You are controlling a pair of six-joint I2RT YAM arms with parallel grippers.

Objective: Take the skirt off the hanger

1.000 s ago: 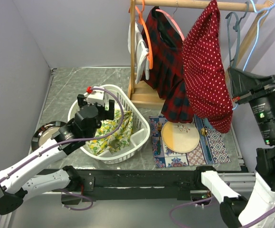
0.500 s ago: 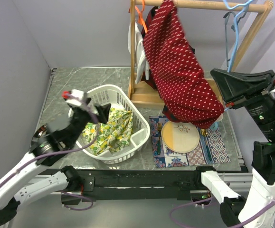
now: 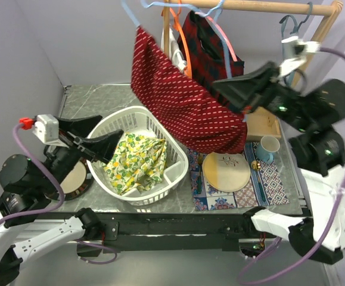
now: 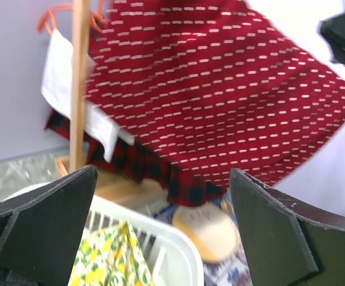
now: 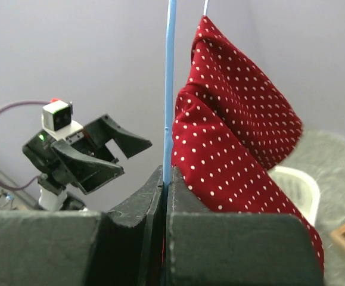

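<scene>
The tartan skirt (image 3: 205, 53) hangs on the pink hanger (image 3: 230, 50) from the wooden rail (image 3: 261, 7), mostly behind a red dotted garment (image 3: 184, 107). Its hem shows in the left wrist view (image 4: 142, 170). My right gripper (image 3: 220, 88) is shut on the thin light blue hanger (image 5: 170, 89) that carries the dotted garment (image 5: 238, 137), held out to the left in front of the skirt. My left gripper (image 3: 98, 140) is open and empty above the white basket's left rim, facing the rack, apart from both garments.
A white basket (image 3: 178, 173) holds a yellow floral cloth (image 3: 137, 161). A round cream plate (image 3: 226, 171) lies on a patterned mat, with a blue cup (image 3: 269, 147) beside it. An orange hanger (image 3: 184, 42) and white cloth (image 4: 59, 71) hang at the rack's left post.
My right gripper has swung the dotted garment on its blue hanger far to the left, uncovering part of the skirt. My left arm has drawn back to the left and risen.
</scene>
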